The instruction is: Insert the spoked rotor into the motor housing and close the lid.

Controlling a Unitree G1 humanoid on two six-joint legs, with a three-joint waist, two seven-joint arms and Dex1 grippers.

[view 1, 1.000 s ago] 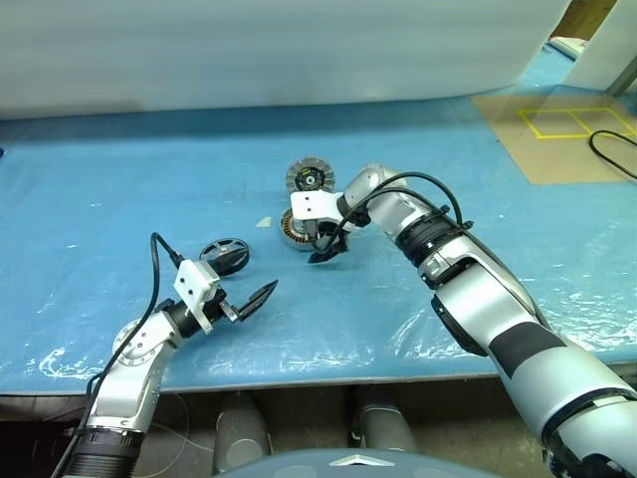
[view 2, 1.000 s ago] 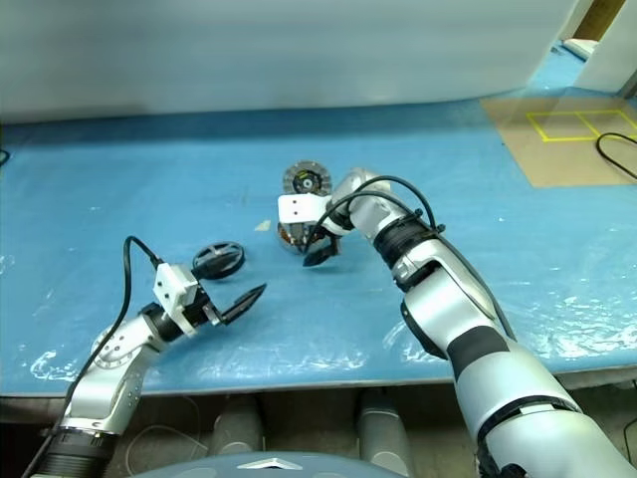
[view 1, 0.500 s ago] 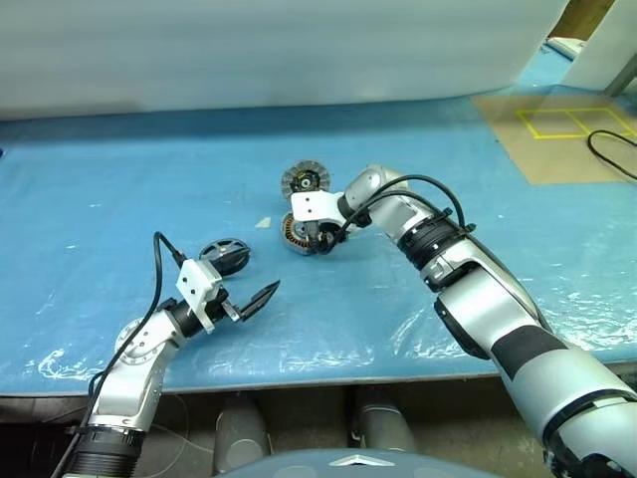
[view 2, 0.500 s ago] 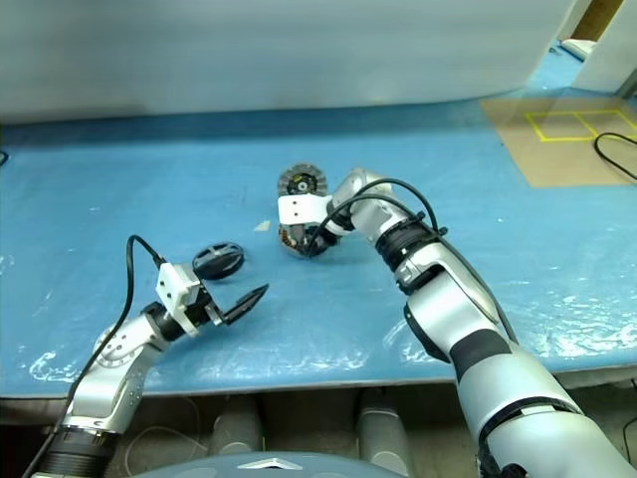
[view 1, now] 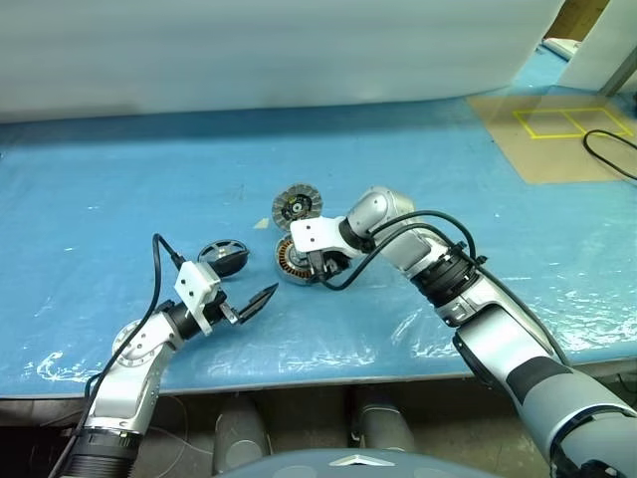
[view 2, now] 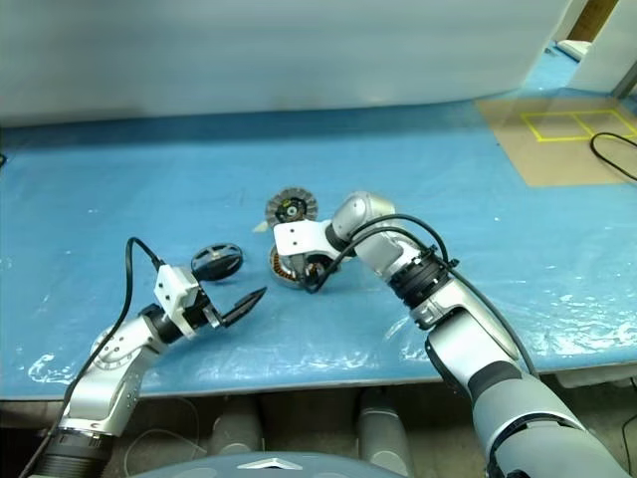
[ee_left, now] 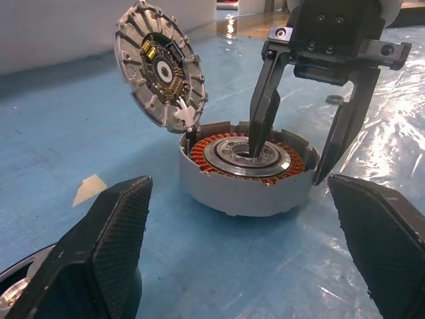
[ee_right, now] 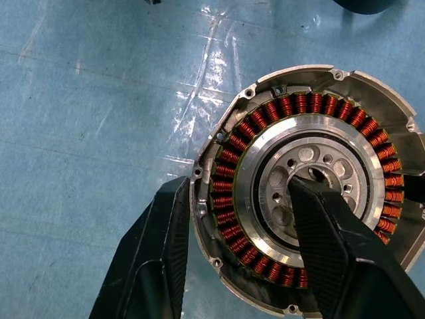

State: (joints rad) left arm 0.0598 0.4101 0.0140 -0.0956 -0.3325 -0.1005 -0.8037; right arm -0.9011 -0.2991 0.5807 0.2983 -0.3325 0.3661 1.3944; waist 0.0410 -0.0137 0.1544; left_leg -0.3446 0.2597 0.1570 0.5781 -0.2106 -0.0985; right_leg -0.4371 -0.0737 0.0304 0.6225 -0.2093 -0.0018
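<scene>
The motor housing (view 1: 290, 261) lies open on the blue table, its copper windings (ee_right: 292, 106) ringing a silver centre. Its ribbed grey lid (view 1: 297, 206) stands tilted up at the far edge, still joined to it (ee_left: 159, 66). My right gripper (view 1: 317, 267) points down onto the housing, shut across its wall. One finger (ee_left: 262, 113) sits in the centre hole and the other (ee_left: 345, 126) presses the outer rim. The black spoked rotor (view 1: 224, 254) rests on the table to the left. My left gripper (view 1: 254, 302) hovers open and empty just in front of the rotor, aimed at the housing.
A small white scrap (view 1: 261, 223) lies left of the lid. A brown board with a yellow rectangle (view 1: 557, 139) and a black cable (view 1: 609, 151) are at the far right. A white sheet backs the table; the table's front edge runs close under my left arm.
My right gripper closed across the housing's wall and pulled it, lid included, nearer to me and slightly left. The left arm and the rotor stayed put.
</scene>
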